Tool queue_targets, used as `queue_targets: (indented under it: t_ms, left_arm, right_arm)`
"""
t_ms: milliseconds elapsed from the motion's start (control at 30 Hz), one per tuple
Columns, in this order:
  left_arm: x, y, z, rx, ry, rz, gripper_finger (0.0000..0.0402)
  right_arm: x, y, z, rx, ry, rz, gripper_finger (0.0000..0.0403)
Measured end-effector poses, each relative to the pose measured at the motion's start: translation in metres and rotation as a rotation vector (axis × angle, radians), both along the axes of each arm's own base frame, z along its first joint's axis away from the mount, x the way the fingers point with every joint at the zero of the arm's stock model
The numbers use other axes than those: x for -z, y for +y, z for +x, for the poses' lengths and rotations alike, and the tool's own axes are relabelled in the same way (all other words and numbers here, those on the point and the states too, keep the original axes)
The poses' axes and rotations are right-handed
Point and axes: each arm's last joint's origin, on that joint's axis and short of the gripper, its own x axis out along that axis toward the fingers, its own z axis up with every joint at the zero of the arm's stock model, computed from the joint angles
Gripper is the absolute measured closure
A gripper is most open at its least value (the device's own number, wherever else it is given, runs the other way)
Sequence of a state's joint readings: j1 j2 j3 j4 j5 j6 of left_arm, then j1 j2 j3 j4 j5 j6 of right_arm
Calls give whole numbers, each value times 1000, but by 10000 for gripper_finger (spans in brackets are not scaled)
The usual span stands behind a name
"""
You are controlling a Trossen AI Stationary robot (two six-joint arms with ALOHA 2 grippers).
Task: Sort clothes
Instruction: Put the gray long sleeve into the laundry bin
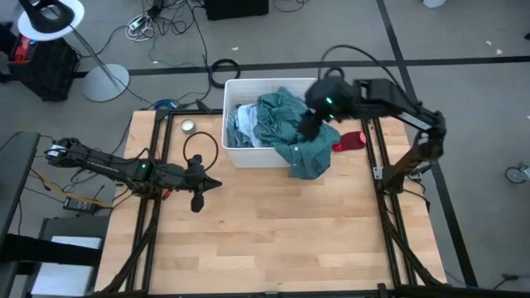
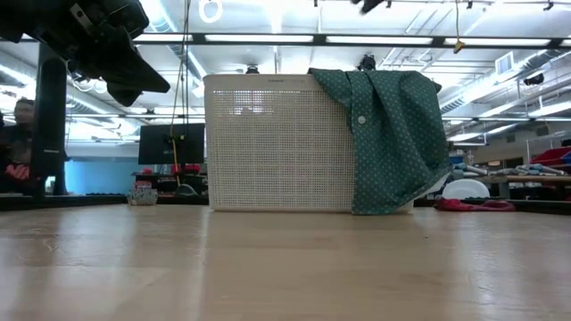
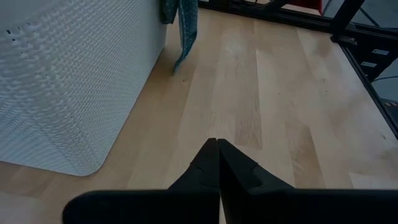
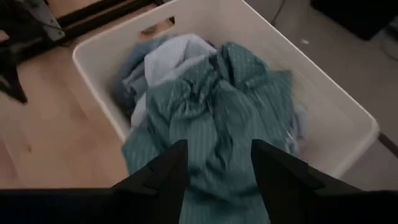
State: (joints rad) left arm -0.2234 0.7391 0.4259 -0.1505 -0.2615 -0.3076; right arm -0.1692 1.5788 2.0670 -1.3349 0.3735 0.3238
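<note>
A white perforated bin [image 1: 234, 156] stands at the table's far middle. A teal dotted shirt [image 1: 291, 132] lies in it and hangs over its near wall by the right corner, down to the table [image 2: 393, 134]. A light blue garment [image 1: 242, 122] lies inside on the bin's left side [image 4: 165, 62]. A small red garment [image 1: 349, 141] lies on the table right of the bin. My right gripper [image 4: 217, 163] is open and hovers over the teal shirt [image 4: 217, 106], above the bin's right part [image 1: 310, 124]. My left gripper [image 1: 209, 184] is shut and empty over the table's left half [image 3: 217, 146].
A small round tin [image 1: 188, 126] sits on the table left of the bin, with a black cable loop [image 1: 201, 149] near my left arm. Bare wood [image 1: 281, 223] stretches from the bin to the near edge. A person [image 2: 18, 134] shows beyond the table in the low view.
</note>
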Motion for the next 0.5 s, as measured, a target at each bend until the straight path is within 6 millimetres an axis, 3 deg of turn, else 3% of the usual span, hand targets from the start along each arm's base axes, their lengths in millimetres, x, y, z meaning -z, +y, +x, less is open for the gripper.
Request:
queue_targets:
  t_ms: [267, 500]
  left_arm:
    - [0, 0, 0, 0, 0, 0, 401]
    - [0, 0, 0, 1, -1, 0, 401]
  right_arm:
    - [-1, 64, -43, 59, 19, -53, 226]
    - [32, 100, -70, 89, -10, -47, 226]
